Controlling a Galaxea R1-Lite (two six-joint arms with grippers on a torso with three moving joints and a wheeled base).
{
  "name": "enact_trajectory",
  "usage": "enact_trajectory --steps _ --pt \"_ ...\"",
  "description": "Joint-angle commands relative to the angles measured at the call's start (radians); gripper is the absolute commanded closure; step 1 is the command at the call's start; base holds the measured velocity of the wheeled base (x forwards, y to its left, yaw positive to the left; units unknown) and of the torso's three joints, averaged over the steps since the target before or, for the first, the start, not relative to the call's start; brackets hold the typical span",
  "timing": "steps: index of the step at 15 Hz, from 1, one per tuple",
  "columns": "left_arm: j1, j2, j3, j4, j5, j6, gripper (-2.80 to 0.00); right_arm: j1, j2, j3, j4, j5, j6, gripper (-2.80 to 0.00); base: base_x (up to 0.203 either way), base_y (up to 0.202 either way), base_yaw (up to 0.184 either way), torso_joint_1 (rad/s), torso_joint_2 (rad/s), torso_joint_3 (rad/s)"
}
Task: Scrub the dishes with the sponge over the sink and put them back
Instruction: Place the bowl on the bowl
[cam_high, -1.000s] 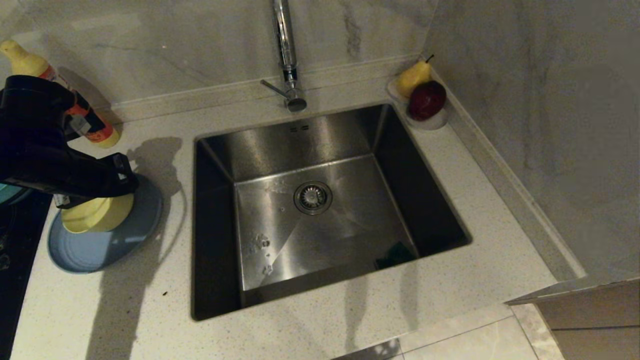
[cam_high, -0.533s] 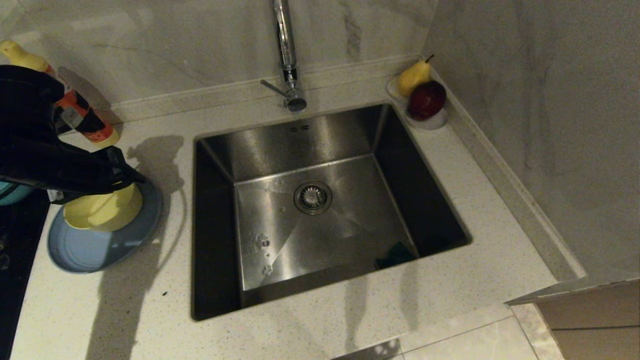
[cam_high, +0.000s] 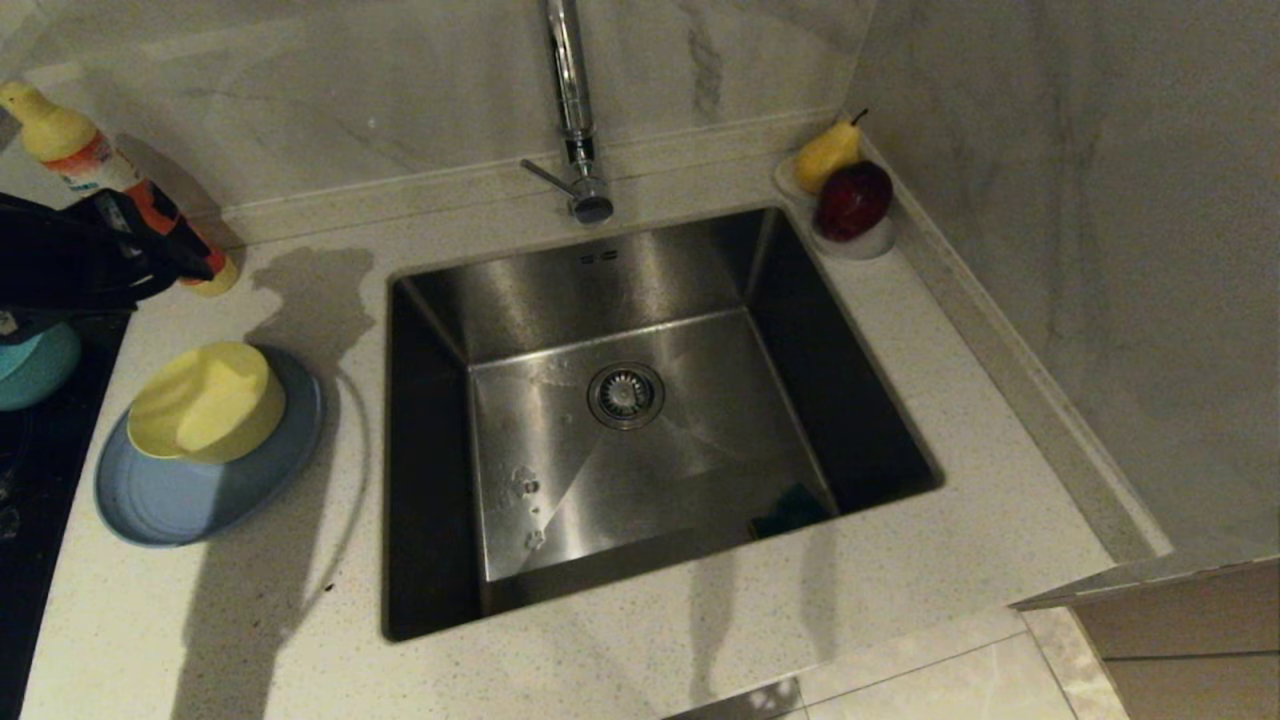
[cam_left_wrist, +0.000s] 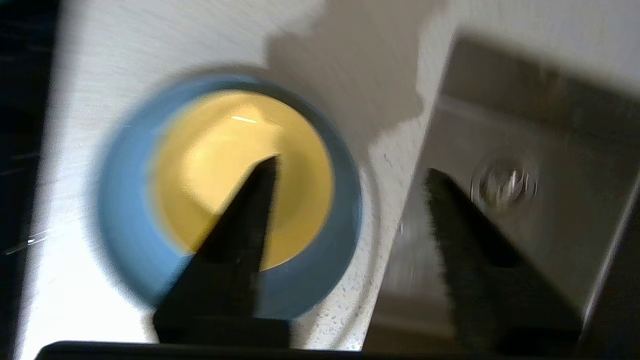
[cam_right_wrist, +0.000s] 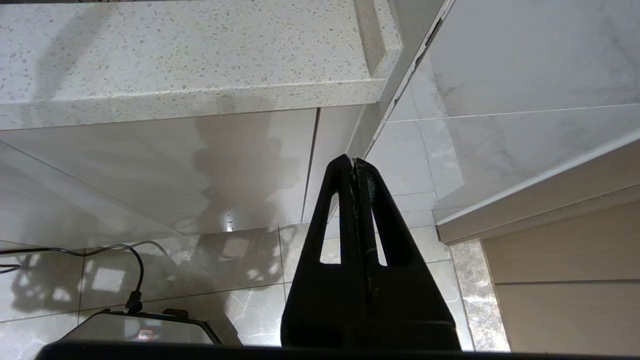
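**Left gripper released above the stacked dishes**

Your left gripper (cam_left_wrist: 350, 172) hangs with its jaws parted and empty at the left edge of the head view, well above the pale yellow matte bowl (cam_high: 207, 400). That bowl sits upright on the wide light-blue plate (cam_high: 190, 495) at centre left, just beside the square brushed-steel sink (cam_high: 640, 400). The teal-blue bowl (cam_high: 35, 365) peeks in at the far left edge. Down in the sink's lower right corner lies the small oblong sponge (cam_high: 790, 510), dark green face showing. Your right gripper (cam_right_wrist: 354, 167) is parked below the counter, clenched on nothing. To my eye, the sponge comes next: bring an open gripper squarely over it and descend clear of the basin wall.
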Motion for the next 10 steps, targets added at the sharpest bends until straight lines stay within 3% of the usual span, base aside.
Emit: enact_trajectory --steps 1,5,10 --pt "0.017 -0.071 -0.005 0.009 0.066 -0.041 0.0 0.0 0.0 0.0 0.0 0.0 -0.001 0.0 0.0 0.0 0.0 0.0 0.0 0.0" --pt "0.193 -0.007 -0.03 0.009 0.091 -0.038 0.0 0.0 0.0 0.0 0.0 0.0 -0.001 0.0 0.0 0.0 0.0 0.0 0.0 0.0" --pt "0.264 0.108 -0.108 -0.017 0.086 0.014 0.0 0.0 0.0 0.0 0.0 0.0 -0.001 0.0 0.0 0.0 0.0 0.0 0.0 0.0"
